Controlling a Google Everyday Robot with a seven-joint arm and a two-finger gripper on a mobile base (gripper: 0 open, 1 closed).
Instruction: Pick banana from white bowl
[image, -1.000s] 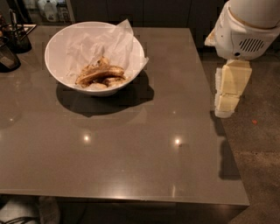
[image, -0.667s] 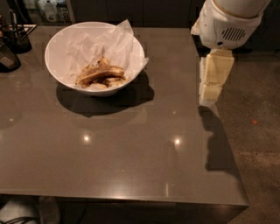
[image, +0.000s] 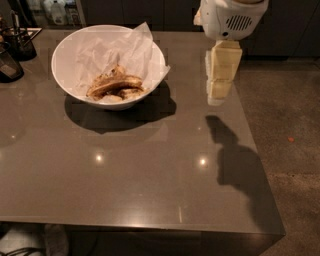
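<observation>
The white bowl (image: 66, 55) stands at the back left of the grey table, lined with crumpled white paper (image: 120, 47). The banana (image: 114, 84), yellow-brown and mottled dark, lies in the bowl's bottom toward the front. My gripper (image: 218, 94) hangs fingers-down above the table's right side, well to the right of the bowl and apart from it. It holds nothing that I can see.
Small dark containers (image: 12, 50) stand at the table's far left edge. The table's right edge (image: 252, 145) drops to a concrete floor. My arm casts a shadow (image: 235, 155) on the table's right front part.
My gripper has moved left and toward the back, from beyond the table's right edge to over the table, nearer the bowl. The bowl and banana have not moved.
</observation>
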